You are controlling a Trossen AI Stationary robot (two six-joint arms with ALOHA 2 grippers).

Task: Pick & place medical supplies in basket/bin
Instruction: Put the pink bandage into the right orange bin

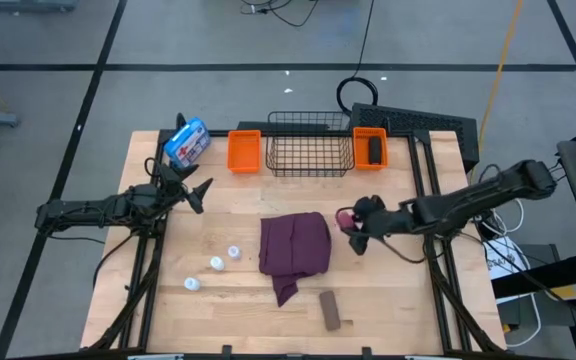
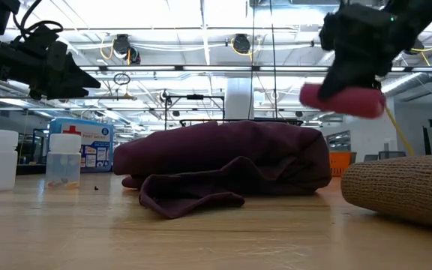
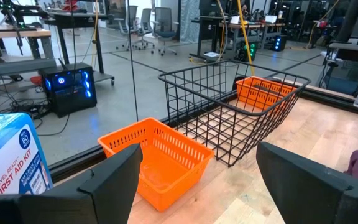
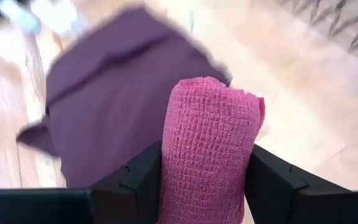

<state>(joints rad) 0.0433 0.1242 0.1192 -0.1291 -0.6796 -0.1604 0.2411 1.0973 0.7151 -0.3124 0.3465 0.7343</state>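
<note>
My right gripper (image 1: pixel 353 225) is shut on the pink roll (image 1: pixel 345 217), raised above the table just right of the maroon folded cloth (image 1: pixel 295 247). Three white vials (image 1: pixel 216 263) stand left of the cloth, and the brown roll (image 1: pixel 330 311) lies on its side near the table's near edge. The black roll (image 1: pixel 376 150) lies in the right orange bin (image 1: pixel 370 134). The black wire basket (image 1: pixel 311 143) stands between that bin and the left orange bin (image 1: pixel 244 151). My left gripper (image 1: pixel 196 190) hovers open near the table's left side, holding nothing. My right gripper pinches the pink roll (image 4: pixel 210 149) between its two fingers (image 4: pixel 145 177), one on each long side of the roll, which lies along them. The roll (image 2: pixel 343 101) is lifted clear of the table and sticks out past the fingertips.
A blue-and-white first-aid pouch (image 1: pixel 186 142) leans at the far left corner, beside the left orange bin (image 3: pixel 157 162). The wire basket (image 3: pixel 229 118) and both bins line the far edge. Bare wood lies right of the cloth and between the vials and my left arm.
</note>
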